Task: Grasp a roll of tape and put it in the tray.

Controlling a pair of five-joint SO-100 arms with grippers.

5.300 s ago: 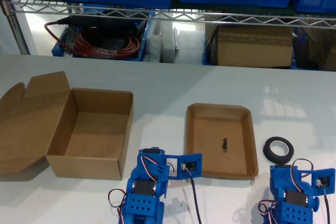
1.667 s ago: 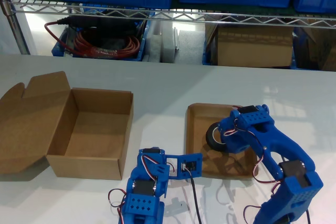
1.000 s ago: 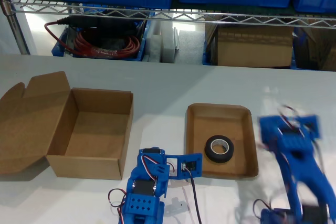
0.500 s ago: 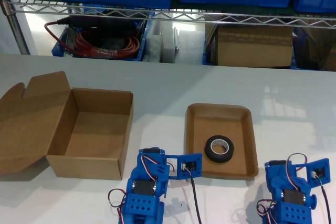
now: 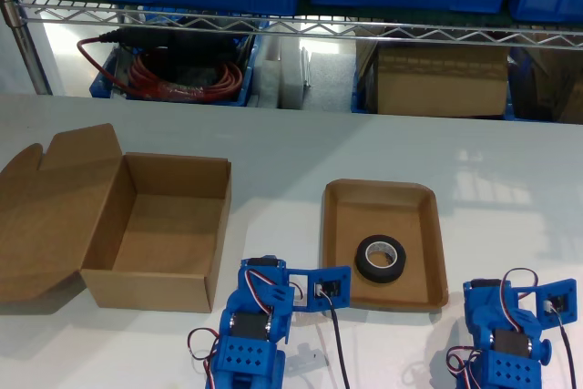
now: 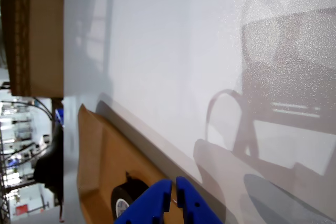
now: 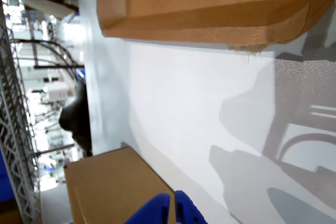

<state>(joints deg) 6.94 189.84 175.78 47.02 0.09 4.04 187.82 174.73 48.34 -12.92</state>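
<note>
The roll of tape [image 5: 380,258] is a black ring with a pale core. It lies flat on the floor of the shallow brown tray [image 5: 383,188], free of both arms. In the first wrist view the roll of tape [image 6: 125,198] shows just past my first gripper [image 6: 174,191], whose blue jaws are shut on nothing. That arm [image 5: 512,327] sits folded near the table's front edge, at the exterior view's right of the tray. My second gripper [image 7: 171,201] is also shut and empty. Its arm [image 5: 266,316] is folded between the tray [image 7: 210,9] and the large box.
A deep cardboard box [image 5: 164,225] with an open lid flap stands at the exterior view's left, and its corner [image 7: 113,187] shows in the second wrist view. Behind the table a wire shelf [image 5: 291,26] holds blue bins, red cable and a carton.
The tape went from the table beside the tray into the tray, carried by the first arm. That arm let go, pulled back and folded; in the last half second it only settled.
</note>
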